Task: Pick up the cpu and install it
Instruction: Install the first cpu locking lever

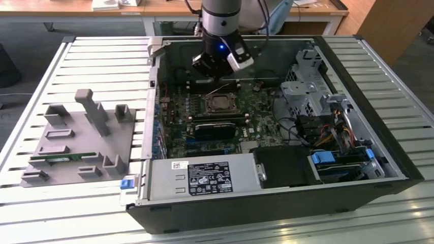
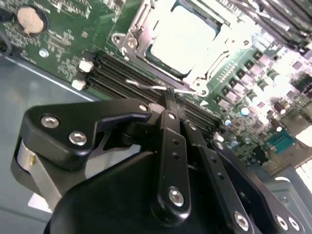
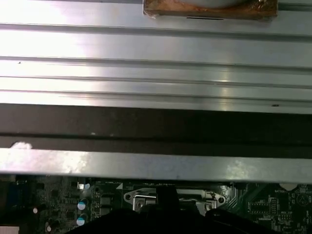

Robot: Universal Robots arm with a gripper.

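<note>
Cpu (image 2: pixel 183 41): we see a shiny silver square seated in the socket (image 2: pixel 139 36).
Gripper (image 2: pixel 168 97): fingers pinched together, empty, just beside the cpu.

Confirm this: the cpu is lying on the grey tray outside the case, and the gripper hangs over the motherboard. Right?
Not quite. The cpu is not on the grey tray; in the second wrist view it sits in the metal-framed socket on the motherboard. The gripper does hang over the motherboard, as the exterior view shows.
</note>
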